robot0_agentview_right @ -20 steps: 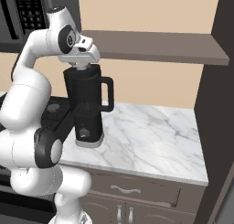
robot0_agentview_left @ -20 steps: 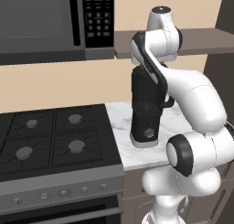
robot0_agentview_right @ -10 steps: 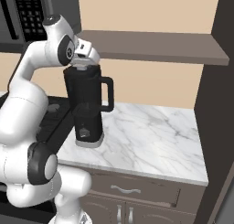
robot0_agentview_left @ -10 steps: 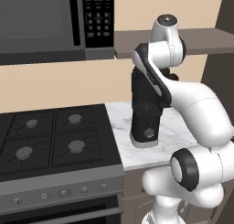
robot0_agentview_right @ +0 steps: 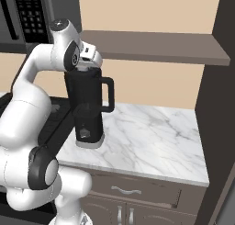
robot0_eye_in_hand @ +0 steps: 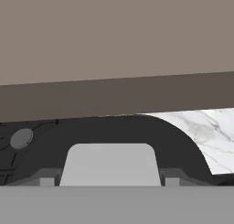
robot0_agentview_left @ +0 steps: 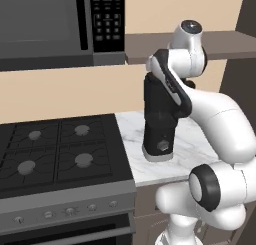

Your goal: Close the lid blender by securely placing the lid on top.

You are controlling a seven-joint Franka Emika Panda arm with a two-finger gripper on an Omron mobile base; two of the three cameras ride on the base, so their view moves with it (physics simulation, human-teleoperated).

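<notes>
A: What takes up the most room?

B: The microwave (robot0_agentview_left: 47, 26) fills the upper left of the left base view, with its keypad on its right side. Below it lies the black stove (robot0_agentview_left: 57, 154) with four burners. To the stove's right runs the marble worktop (robot0_agentview_right: 151, 141), and a brown shelf (robot0_agentview_right: 156, 47) hangs on the wall above it.

A: And the arm?

B: It rises from the base, bends at a dark elbow and reaches up and over the blender (robot0_agentview_right: 87, 107). Its wrist sits just above the jar's top, in front of the shelf.

A: Where does the blender stand?

B: Upright on the worktop, near the stove's edge. The jar is black, with a looped handle (robot0_agentview_right: 108, 95) on the side away from the stove. Its base has a grey bottom rim and a round knob (robot0_agentview_left: 162, 146) on the front.

A: The lid?

B: In the hand view a black rounded shape (robot0_eye_in_hand: 114, 136) lies right below the camera, with marble to its right and a burner to its left. Whether that is the lid or the jar's rim, I cannot tell.

A: And the fingers?

B: The hand (robot0_agentview_right: 87, 59) sits right on top of the jar, and the hand view shows them spread on either side of a light grey block. Whether they are pinching it, I cannot tell.
</notes>
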